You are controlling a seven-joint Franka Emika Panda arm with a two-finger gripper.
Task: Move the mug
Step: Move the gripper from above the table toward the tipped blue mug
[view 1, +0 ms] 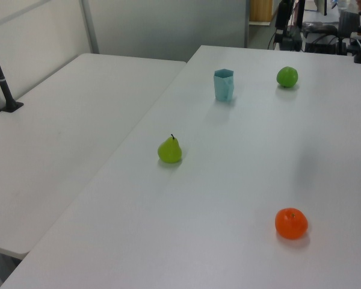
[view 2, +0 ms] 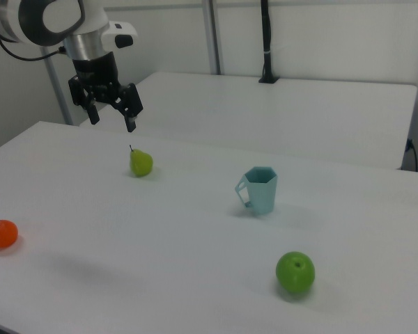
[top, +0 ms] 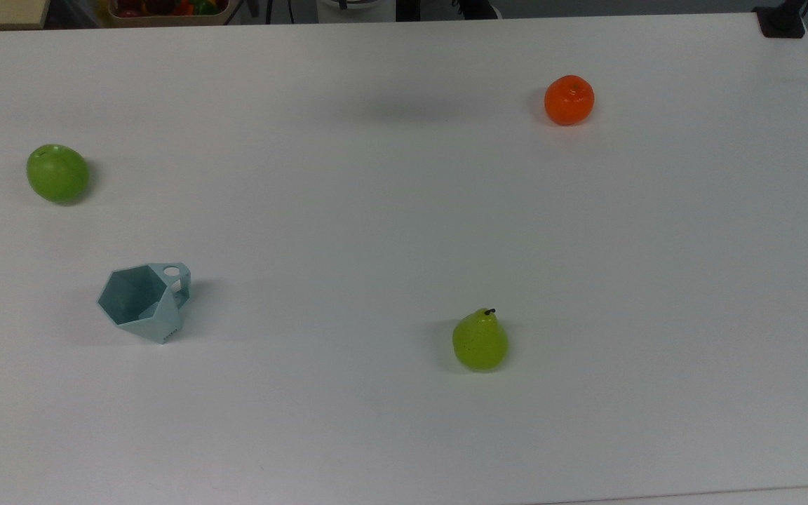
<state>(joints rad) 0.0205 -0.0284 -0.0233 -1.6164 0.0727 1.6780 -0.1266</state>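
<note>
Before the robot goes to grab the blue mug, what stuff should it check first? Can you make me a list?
1. Is the mug standing upright? Ok: it stands on the table with its open rim facing up.
2. Is the gripper open? Ok: its fingers are spread apart in the right view.
3. Is the gripper empty? Ok: nothing sits between the fingers.
4. Is there room around the mug? Ok: the green apple, pear and orange all sit well apart from it.
5. Is the handle easy to reach? Ok: it sticks out on the right view's left, with nothing touching it.
6. Is the mug empty inside? Ok: the top view shows nothing in it.
</note>
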